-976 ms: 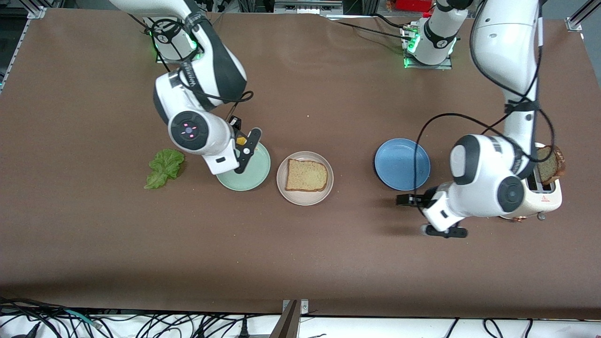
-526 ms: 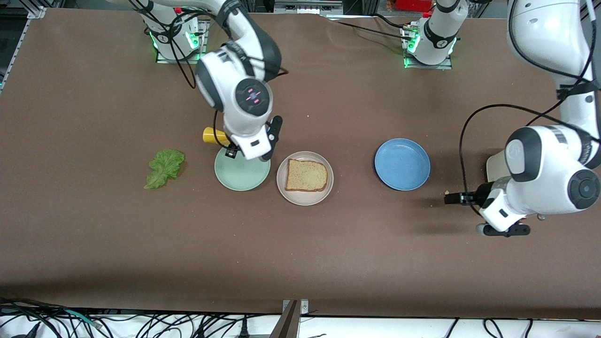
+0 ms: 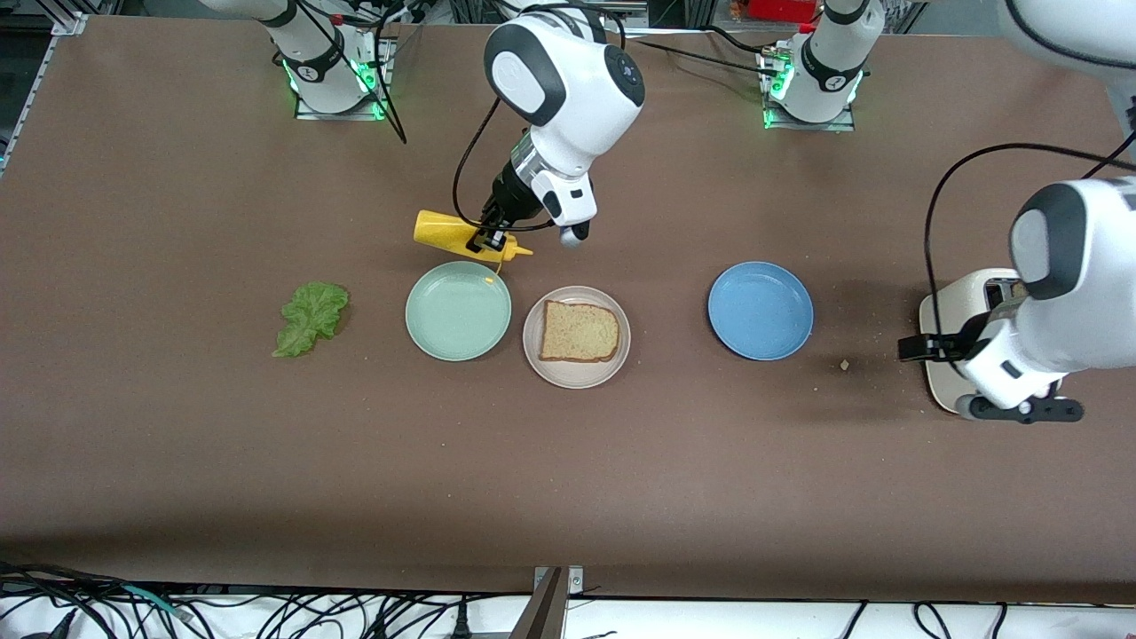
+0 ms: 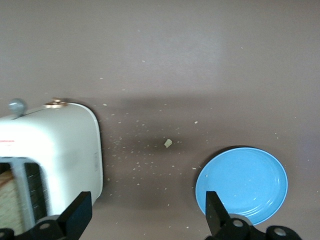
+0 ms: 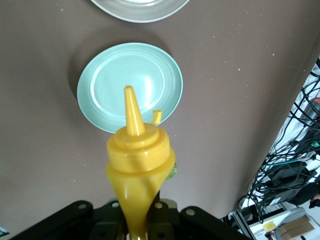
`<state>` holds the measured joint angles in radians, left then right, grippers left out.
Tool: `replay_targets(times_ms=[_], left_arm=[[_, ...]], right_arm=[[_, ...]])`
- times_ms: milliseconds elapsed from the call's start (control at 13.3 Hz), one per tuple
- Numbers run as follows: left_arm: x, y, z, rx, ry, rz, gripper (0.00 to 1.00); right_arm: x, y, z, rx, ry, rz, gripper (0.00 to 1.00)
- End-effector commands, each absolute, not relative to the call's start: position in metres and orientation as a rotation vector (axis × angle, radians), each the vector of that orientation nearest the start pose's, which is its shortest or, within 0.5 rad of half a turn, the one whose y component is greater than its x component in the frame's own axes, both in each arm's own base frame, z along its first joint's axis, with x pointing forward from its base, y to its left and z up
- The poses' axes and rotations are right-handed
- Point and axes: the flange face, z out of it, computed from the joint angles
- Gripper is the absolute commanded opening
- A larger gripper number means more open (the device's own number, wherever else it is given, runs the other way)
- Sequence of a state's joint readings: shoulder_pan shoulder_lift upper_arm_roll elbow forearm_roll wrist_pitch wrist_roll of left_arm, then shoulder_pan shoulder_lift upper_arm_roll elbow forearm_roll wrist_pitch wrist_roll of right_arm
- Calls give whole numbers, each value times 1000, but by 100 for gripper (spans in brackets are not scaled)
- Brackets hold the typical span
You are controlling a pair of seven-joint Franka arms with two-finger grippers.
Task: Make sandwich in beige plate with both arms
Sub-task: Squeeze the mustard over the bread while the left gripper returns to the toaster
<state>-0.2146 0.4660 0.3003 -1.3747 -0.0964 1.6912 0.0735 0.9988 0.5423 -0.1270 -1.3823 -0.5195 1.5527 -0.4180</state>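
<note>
While no writing is legible anywhere, the right gripper (image 3: 491,236) is pinching a yellow mustard bottle (image 3: 461,237), now lifted higher above the green plate (image 3: 458,311). One bread slice (image 3: 579,331) is lying in the beige plate (image 3: 577,373). Spread wide, the left gripper (image 3: 923,346) has been moving toward the toaster (image 3: 954,302), past the blue plate (image 3: 760,310). Lettuce (image 3: 310,317) is lying apart.

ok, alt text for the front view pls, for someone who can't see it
The right end effector holds a yellow squeeze bottle tipped sideways above the mint-green plate. Beside that, the beige plate holds one bread slice; a lettuce leaf lies on the table. The left end effector is open by the white toaster, near the blue plate.
</note>
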Motion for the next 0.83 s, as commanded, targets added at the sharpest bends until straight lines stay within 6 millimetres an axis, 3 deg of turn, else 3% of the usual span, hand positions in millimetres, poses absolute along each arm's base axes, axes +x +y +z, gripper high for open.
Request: replay_targets(times_ms=[0, 150, 375, 601, 751], left_arm=[[658, 27, 488, -3098, -31, 200, 100], [650, 30, 506, -3107, -37, 192, 100], [639, 31, 534, -3121, -43, 158, 100], [628, 41, 558, -3135, -73, 105, 100], [615, 47, 572, -3148, -79, 78, 100]], right_arm=[[471, 484, 400, 1905, 1545, -280, 0], [481, 471, 400, 1998, 1540, -317, 0], [528, 411, 406, 2363, 1488, -427, 0], [559, 362, 420, 2604, 1470, -460, 0], [587, 316, 425, 2793, 1490, -472, 0]])
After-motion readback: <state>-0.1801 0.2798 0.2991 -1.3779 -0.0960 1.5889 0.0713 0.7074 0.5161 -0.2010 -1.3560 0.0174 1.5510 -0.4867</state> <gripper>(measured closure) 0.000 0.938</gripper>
